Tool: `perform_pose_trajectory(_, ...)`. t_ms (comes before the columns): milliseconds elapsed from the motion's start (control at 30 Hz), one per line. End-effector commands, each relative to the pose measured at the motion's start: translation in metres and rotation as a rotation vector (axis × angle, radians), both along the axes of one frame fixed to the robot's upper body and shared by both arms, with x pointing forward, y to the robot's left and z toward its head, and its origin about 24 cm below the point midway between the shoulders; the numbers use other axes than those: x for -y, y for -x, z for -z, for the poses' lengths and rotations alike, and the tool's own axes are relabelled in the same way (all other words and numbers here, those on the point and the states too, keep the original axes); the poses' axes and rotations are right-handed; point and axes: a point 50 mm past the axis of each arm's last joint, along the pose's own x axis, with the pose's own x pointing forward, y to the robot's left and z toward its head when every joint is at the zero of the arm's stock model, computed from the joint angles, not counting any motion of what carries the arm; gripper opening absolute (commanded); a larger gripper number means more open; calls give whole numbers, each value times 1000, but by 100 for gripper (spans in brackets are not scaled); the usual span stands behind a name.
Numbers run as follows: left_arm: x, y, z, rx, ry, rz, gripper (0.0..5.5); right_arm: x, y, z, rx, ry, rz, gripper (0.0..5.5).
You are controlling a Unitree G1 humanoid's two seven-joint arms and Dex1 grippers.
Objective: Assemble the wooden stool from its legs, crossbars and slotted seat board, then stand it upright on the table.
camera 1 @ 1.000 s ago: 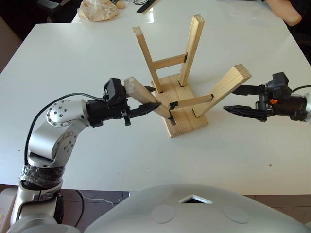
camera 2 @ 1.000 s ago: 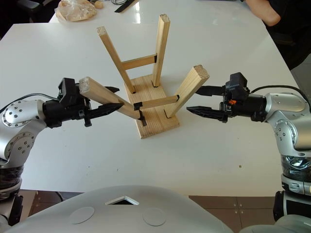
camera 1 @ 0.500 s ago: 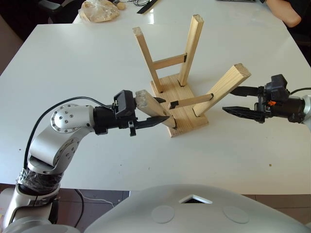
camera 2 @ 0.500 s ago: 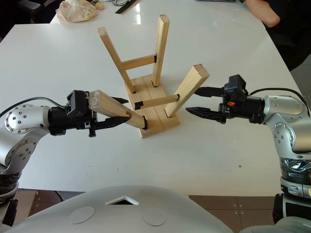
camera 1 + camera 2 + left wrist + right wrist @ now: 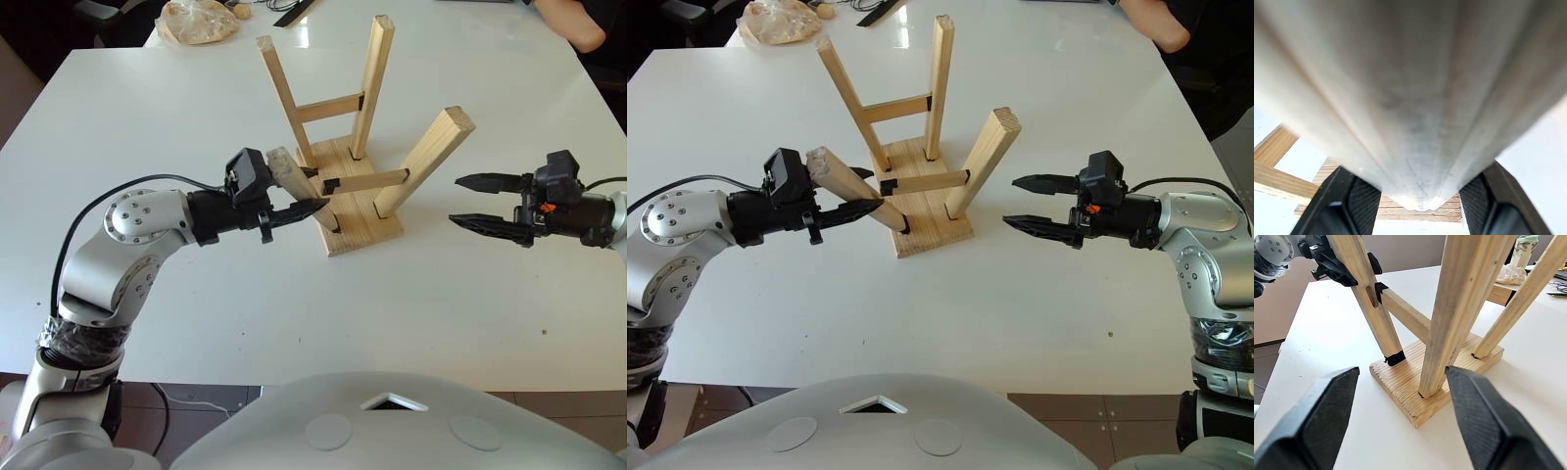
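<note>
The left arm (image 5: 132, 230) is bent at the elbow, forearm angled inward; the left gripper (image 5: 306, 210) seemingly clamps a stool leg (image 5: 287, 168). The right gripper (image 5: 457, 201) points inward, level, fingers spread wide.

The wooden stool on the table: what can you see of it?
The stool is pale wood, upside down: its seat board lies flat on the white table, four legs splay upward, one pair joined by a crossbar, the other crossbar still loose at one end. Dark marks show at the joints. The left gripper clamps one leg near its free end; the right gripper, open, is apart from it.
</note>
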Motion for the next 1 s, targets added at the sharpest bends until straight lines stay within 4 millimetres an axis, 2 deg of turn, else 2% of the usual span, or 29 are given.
perform_pose_trajectory(33, -15, -4, 31, -106, -158, -109, 204, -2, -2, -2, 24, 8, -1, 322)
perform_pose_trajectory(200, -33, -13, 60, -224, -197, -170, 204, -4, -2, 0, 24, 11, -5, 322)
perform_pose_trajectory(333, -41, -19, 70, -258, -207, -200, 204, -6, -2, 2, 22, 14, -13, 322)
perform_pose_trajectory(400, -40, -17, 72, -274, -200, -178, 204, -6, -1, 3, 22, 15, -15, 322)
perform_pose_trajectory(500, -35, -2, 75, -306, -202, -82, 204, -4, 0, 3, 21, 18, -13, 322)
perform_pose_trajectory(633, -35, 18, 77, -345, -230, 38, 204, -4, 1, 2, 21, 20, -11, 322)
perform_pose_trajectory(867, -35, 37, 62, -366, -205, 163, 204, -3, 4, -1, 23, 22, -15, 322)
perform_pose_trajectory(1000, -34, 42, 55, -364, -174, 168, 204, -4, 6, 0, 17, 25, -17, 322)
